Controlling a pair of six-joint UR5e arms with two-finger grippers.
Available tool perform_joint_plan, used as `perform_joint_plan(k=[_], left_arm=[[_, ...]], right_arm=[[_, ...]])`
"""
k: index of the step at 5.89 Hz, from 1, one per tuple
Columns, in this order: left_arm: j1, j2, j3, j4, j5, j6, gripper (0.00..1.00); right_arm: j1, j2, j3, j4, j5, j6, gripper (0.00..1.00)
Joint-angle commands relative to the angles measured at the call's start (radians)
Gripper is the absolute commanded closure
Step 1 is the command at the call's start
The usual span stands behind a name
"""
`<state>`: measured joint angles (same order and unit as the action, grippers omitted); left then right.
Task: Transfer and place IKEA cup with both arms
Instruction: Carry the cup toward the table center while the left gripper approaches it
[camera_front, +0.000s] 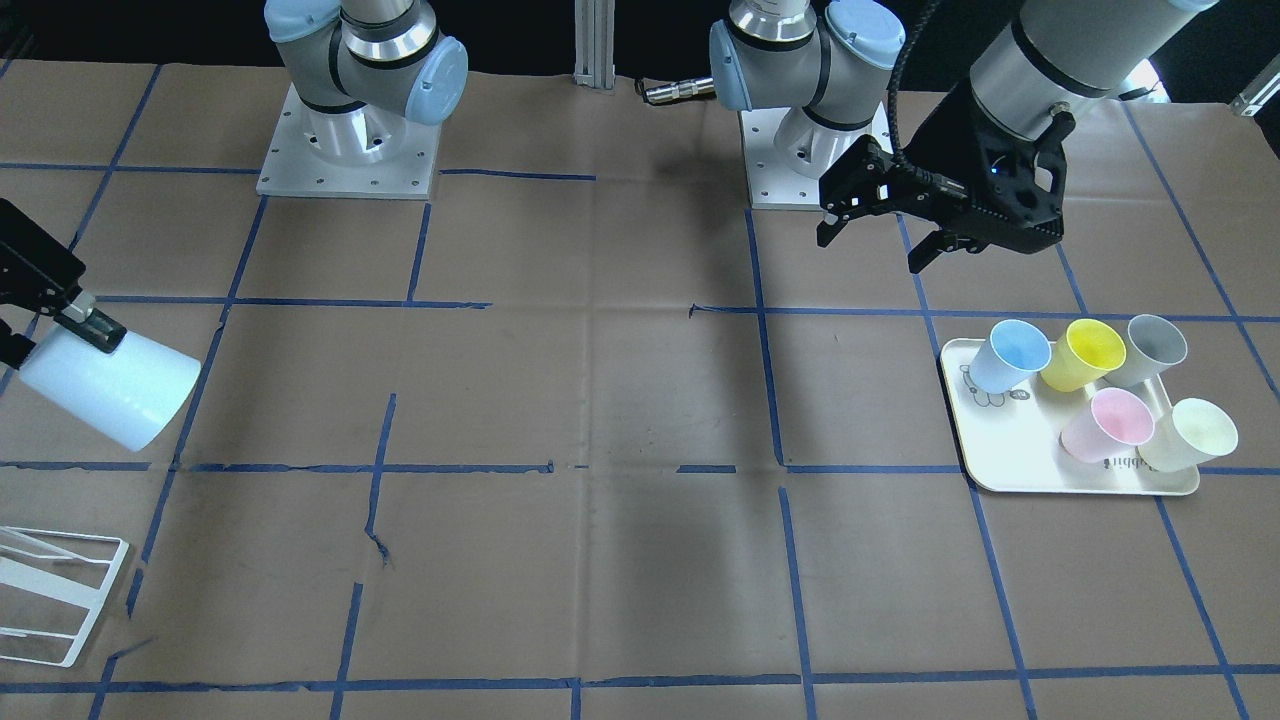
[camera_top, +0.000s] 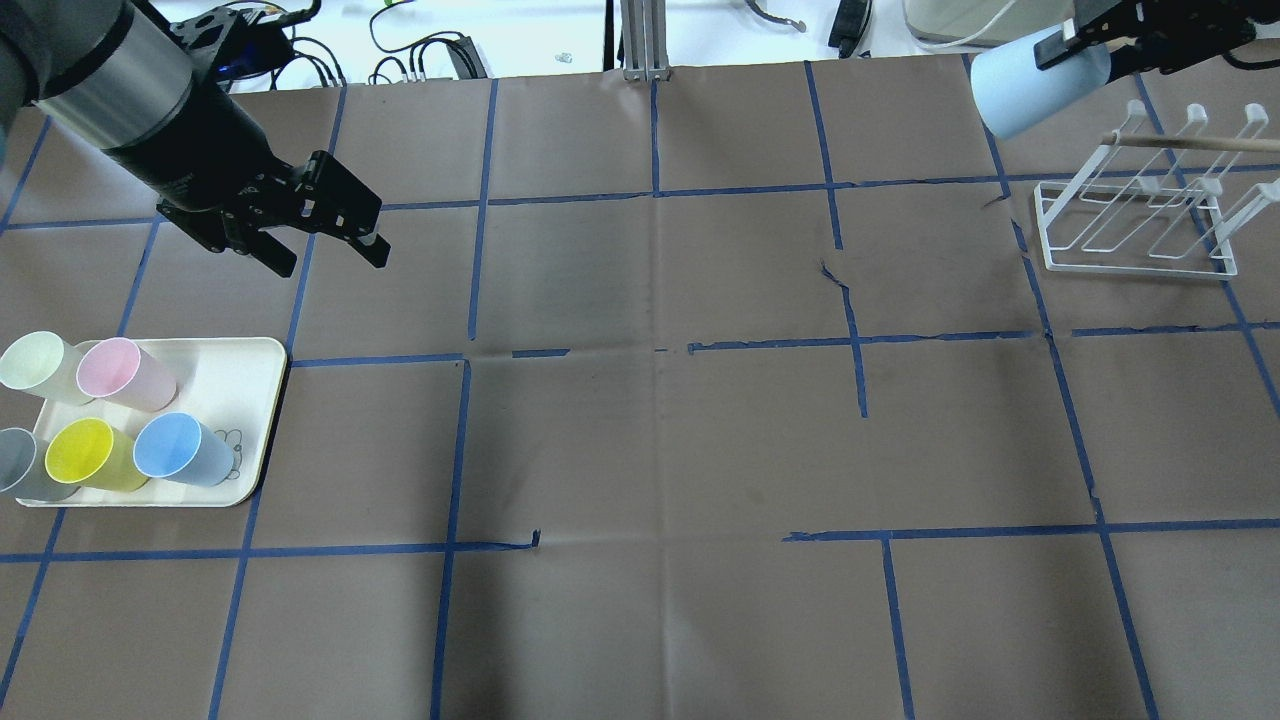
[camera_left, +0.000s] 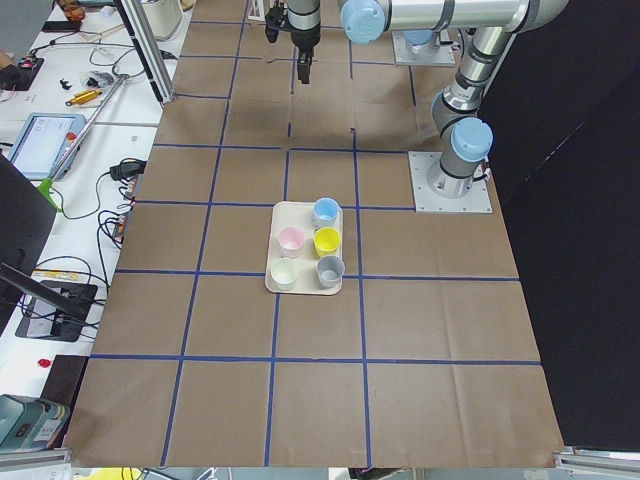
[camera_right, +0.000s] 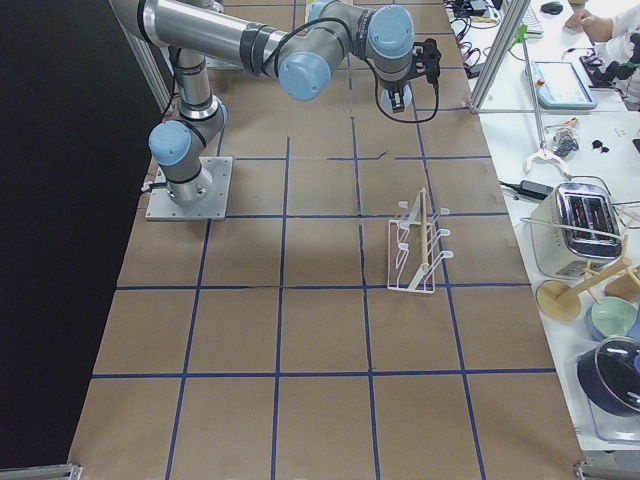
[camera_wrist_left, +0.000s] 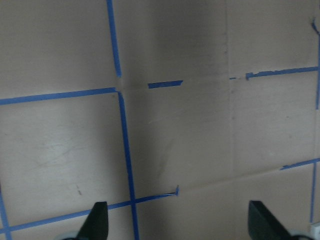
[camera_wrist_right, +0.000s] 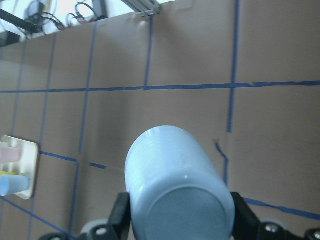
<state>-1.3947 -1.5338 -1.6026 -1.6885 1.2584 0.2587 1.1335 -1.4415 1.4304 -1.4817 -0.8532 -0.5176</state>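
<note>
My right gripper (camera_top: 1078, 52) is shut on a pale-blue IKEA cup (camera_top: 1035, 88) near its base and holds it tilted in the air, just left of the white rack (camera_top: 1140, 225). The cup also shows in the front view (camera_front: 110, 390) and fills the right wrist view (camera_wrist_right: 177, 180). My left gripper (camera_top: 332, 262) is open and empty, hovering above the table just beyond the tray (camera_top: 240, 375); the left wrist view shows only bare table between its fingertips (camera_wrist_left: 97, 220). A second identical blue cup (camera_top: 185, 450) lies on the tray.
The cream tray also holds a pink cup (camera_top: 125, 372), a yellow cup (camera_top: 90, 455), a grey cup (camera_top: 25, 465) and a pale-green cup (camera_top: 40, 365). The wire rack has a wooden rod across its top. Brown paper with blue tape lines covers the table.
</note>
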Motion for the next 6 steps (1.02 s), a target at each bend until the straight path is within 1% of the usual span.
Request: perform_joint_plan(k=[1,2,3,4,5,6], left_arm=[[0.069,-0.002,-0.011,-0.123,-0.202,0.004,0.03],[0.071,0.001,-0.058,-0.126,-0.296,0.004,0.03],[0.069,-0.002,-0.097,-0.125,-0.429,0.002,0.03],[0.066,-0.012,-0.105,-0.126,-0.583,-0.002,0.02],[0.066,-0.035,-0.108,-0.126,-0.752,-0.006,0.02],[0.053,-0.063,-0.109,-0.125,-0.84,-0.004,0.02]], right_arm=[[0.062,-0.003,0.004,0.131,0.234,-0.007,0.6],[0.131,-0.002,0.013,0.139,0.361,-0.004,0.6],[0.178,-0.002,0.04,0.22,0.466,-0.004,0.6],[0.199,-0.003,0.073,0.301,0.515,-0.004,0.6],[0.228,-0.005,0.088,0.361,0.517,-0.004,0.6],[0.25,-0.02,0.09,0.404,0.519,-0.004,0.6]])
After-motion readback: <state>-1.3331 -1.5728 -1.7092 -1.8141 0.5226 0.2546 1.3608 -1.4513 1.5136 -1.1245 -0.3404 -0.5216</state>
